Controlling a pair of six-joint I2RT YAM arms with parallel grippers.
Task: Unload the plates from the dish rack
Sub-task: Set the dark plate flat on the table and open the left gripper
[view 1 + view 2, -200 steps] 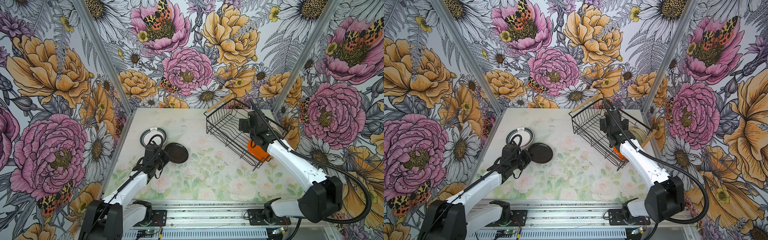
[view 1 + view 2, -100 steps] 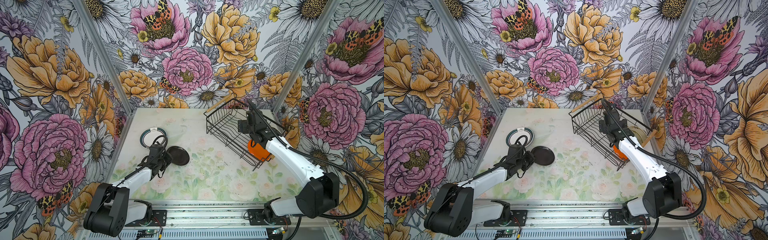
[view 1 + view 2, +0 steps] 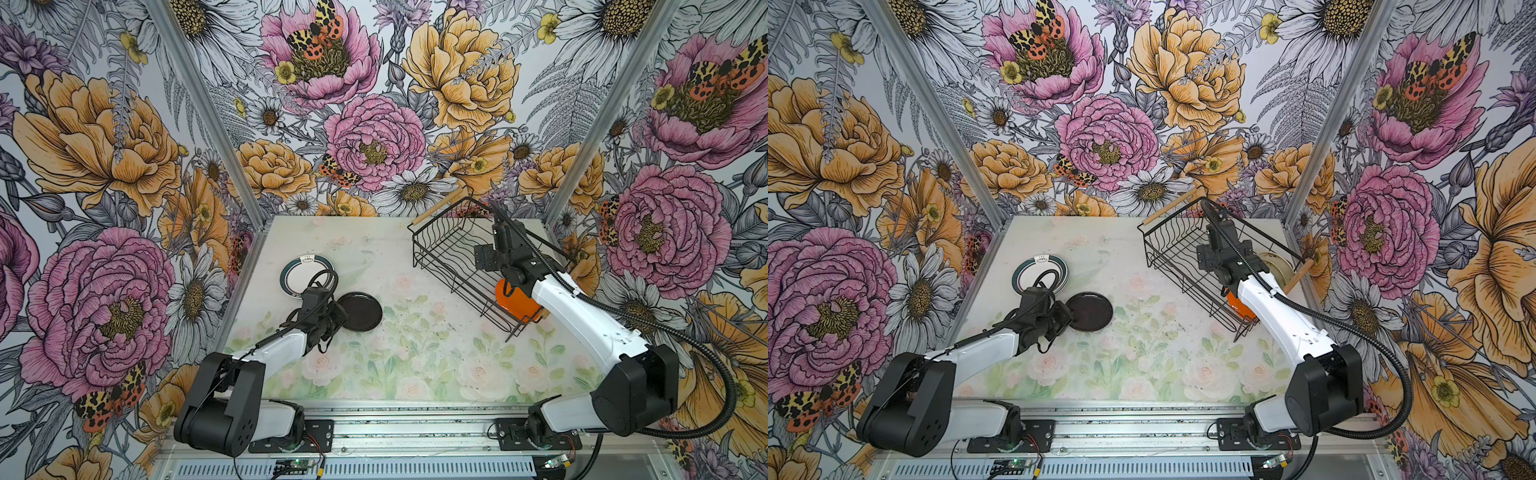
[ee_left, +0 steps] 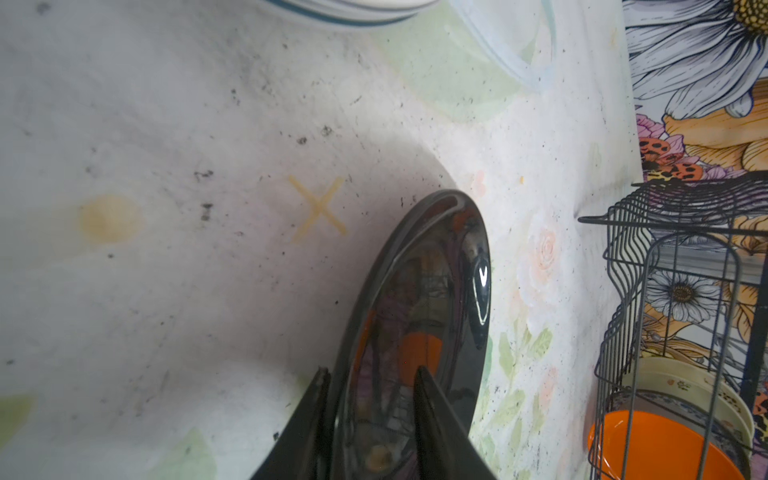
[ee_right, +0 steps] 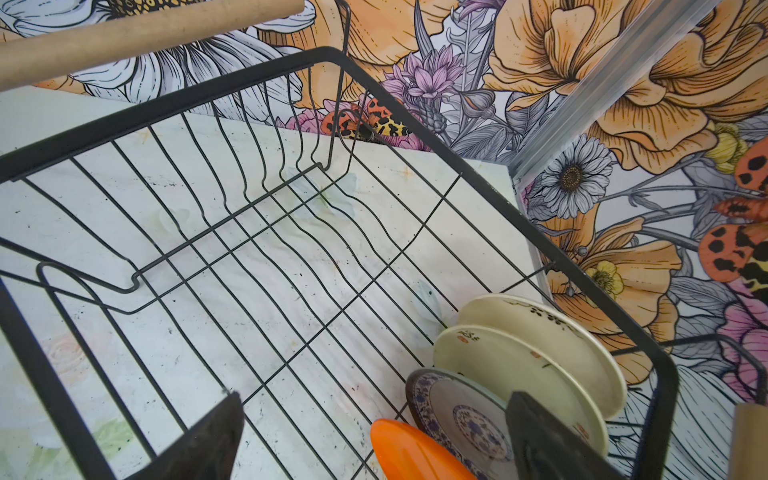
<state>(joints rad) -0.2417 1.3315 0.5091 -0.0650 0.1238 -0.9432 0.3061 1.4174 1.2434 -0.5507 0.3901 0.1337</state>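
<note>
A black plate [image 3: 360, 311] [image 3: 1090, 311] [image 4: 419, 299] lies on the table left of centre. My left gripper [image 3: 335, 319] [image 4: 370, 374] is open, its jaws a little apart on either side of that plate's near rim. The dish rack [image 3: 440, 245] [image 3: 1167, 245] [image 5: 249, 104] stands at the back right. At its near end stand an orange plate [image 3: 513, 301] [image 5: 411, 453], a blue-patterned plate [image 5: 465, 419] and two cream plates [image 5: 540, 332] [image 3: 1273, 266]. My right gripper [image 3: 503, 235] [image 5: 374, 397] hangs wide open over the rack, above the orange plate, holding nothing.
A white plate with a dark rim [image 3: 305, 274] [image 3: 1040, 272] lies on the table just behind the left gripper. Flowered walls close in the table on three sides, with the rack close to the right wall. A faint yellow cross [image 4: 318, 208] marks the tabletop.
The left arm has sunk low and set the black plate down, and its jaws have parted from the rim. The right gripper shifted slightly over the rack, still open.
</note>
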